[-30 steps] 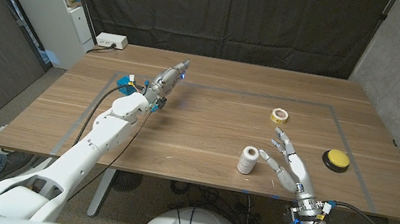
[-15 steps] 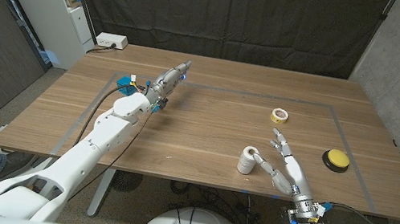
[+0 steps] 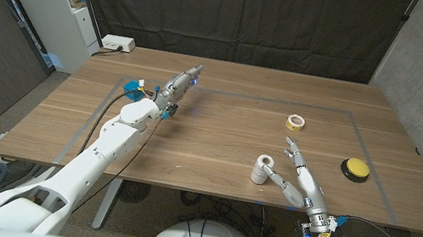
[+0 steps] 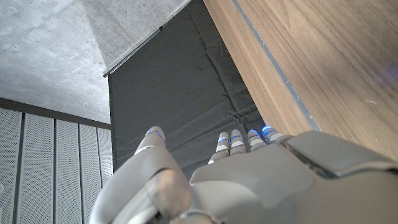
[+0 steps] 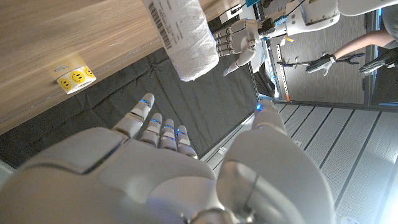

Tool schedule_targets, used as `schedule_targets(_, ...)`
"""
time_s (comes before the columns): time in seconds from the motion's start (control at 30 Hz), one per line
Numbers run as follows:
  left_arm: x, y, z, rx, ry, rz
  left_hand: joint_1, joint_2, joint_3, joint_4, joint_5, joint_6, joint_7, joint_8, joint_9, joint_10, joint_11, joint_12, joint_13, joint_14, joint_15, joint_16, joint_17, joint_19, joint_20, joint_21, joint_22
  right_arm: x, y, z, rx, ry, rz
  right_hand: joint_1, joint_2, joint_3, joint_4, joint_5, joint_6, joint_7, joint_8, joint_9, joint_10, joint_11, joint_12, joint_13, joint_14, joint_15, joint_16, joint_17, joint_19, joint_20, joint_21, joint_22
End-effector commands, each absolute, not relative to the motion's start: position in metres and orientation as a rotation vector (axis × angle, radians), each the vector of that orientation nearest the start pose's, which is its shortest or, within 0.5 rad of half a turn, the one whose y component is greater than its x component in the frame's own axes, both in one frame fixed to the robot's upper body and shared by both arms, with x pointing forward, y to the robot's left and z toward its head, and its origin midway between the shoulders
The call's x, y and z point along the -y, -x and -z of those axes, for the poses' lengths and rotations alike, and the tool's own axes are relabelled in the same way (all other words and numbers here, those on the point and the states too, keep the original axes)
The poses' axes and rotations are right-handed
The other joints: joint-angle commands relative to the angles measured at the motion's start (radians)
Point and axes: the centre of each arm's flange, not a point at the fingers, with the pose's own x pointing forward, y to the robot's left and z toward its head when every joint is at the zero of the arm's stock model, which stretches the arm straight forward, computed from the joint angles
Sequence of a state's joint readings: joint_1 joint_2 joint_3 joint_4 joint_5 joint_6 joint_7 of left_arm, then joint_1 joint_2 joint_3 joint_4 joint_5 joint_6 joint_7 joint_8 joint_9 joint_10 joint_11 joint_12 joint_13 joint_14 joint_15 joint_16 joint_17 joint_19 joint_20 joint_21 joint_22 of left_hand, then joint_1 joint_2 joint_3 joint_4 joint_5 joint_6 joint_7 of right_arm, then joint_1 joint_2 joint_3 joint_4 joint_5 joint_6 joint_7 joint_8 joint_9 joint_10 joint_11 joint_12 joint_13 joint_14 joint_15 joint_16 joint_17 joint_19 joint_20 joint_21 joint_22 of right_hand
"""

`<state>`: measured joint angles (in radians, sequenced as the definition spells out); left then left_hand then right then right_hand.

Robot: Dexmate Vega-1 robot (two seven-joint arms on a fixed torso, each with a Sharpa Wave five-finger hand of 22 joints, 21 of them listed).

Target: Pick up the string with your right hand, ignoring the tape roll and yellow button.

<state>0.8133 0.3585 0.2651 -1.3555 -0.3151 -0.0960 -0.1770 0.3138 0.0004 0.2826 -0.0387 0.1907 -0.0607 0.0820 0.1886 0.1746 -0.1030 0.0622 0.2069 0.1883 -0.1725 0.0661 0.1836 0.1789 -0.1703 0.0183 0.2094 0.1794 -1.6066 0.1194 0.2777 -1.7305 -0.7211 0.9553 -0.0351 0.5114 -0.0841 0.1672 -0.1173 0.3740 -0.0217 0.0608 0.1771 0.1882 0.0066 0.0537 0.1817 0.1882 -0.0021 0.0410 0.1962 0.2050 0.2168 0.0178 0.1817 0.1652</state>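
String spool (image 3: 261,169) upright on the desk (image 3: 216,141), near the front edge, right of centre — white, with a barcode label visible in the right wrist view (image 5: 183,34). Right hand (image 3: 298,178) just beside it on the robot's right, released, fingers spread, holding nothing; one fingertip close to the spool's side, contact impossible to confirm. Tape roll (image 3: 295,122) farther back, yellow button (image 3: 355,167) well off to the right — both to be left alone.

Step in hand, judging by the pose: closing in for the grasp. To do it well:
- Bring the palm level with the spool's middle, thumb on one side, fingers on the other, before closing.
- Approach slowly; a tall narrow spool probably tips at a sideways nudge.
- Close evenly on the wound body, not the top rim, then lift straight up.
- Keep the sweep short, clear of the tape roll behind.

Left hand (image 3: 180,84) far across the desk at the back left, fingers extended together, empty — no part in this.
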Motion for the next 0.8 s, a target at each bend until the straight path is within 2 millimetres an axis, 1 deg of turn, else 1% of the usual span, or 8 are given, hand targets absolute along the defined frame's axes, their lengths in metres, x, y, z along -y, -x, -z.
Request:
schedule_targets(0.03,-0.231,-0.659,0.005,0.551,-0.173,0.325,0.000,0.008,0.003,-0.008,-0.004,0.001,0.008,0.000,0.005,-0.008,0.000,0.000,0.004,-0.027,0.009,0.003,0.002,-0.090,0.005,-0.003,0.001,0.229,-0.424,0.208,0.920,0.747,0.032,0.012,-0.006,0.002,-0.003,0.007,-0.016,0.003,0.003,0.003,-0.005,0.005,0.007,0.003,0.003,0.002,0.006,0.003,0.009,0.005,0.006,0.004)
schedule_targets(0.3,-0.230,-0.657,0.007,0.550,-0.178,0.326,-0.001,0.009,0.002,-0.009,-0.004,0.001,0.009,0.000,0.005,-0.009,-0.002,0.000,0.004,-0.028,0.009,0.003,0.002,-0.090,0.006,-0.003,0.001,0.227,-0.426,0.213,0.907,0.758,0.033,0.017,-0.009,0.001,-0.006,0.015,-0.021,0.013,0.006,0.003,-0.003,0.012,0.009,0.003,0.006,0.004,0.008,0.003,0.013,0.007,0.008,0.004)
schedule_targets(0.43,-0.232,-0.655,0.007,0.549,-0.181,0.320,-0.001,0.009,0.002,-0.009,-0.004,0.000,0.007,-0.001,0.005,-0.008,-0.002,0.000,0.004,-0.029,0.009,0.003,0.002,-0.090,0.006,-0.004,0.001,0.227,-0.428,0.216,0.903,0.760,0.033,0.020,-0.013,-0.001,-0.008,0.020,-0.010,0.025,0.012,0.003,0.000,0.020,0.011,0.003,0.007,0.006,0.008,0.003,0.014,0.008,0.008,0.004)
schedule_targets(0.8,-0.231,-0.653,0.008,0.543,-0.190,0.318,-0.001,0.009,0.001,-0.011,-0.004,0.001,0.006,0.000,0.005,-0.009,0.000,0.000,0.004,-0.028,0.009,0.003,0.002,-0.091,0.009,-0.005,0.001,0.227,-0.434,0.223,0.894,0.724,0.033,0.022,-0.022,-0.007,-0.010,0.028,-0.011,0.026,0.013,0.003,0.002,0.027,0.012,0.003,0.012,0.016,0.010,0.003,0.028,0.015,0.012,0.004)
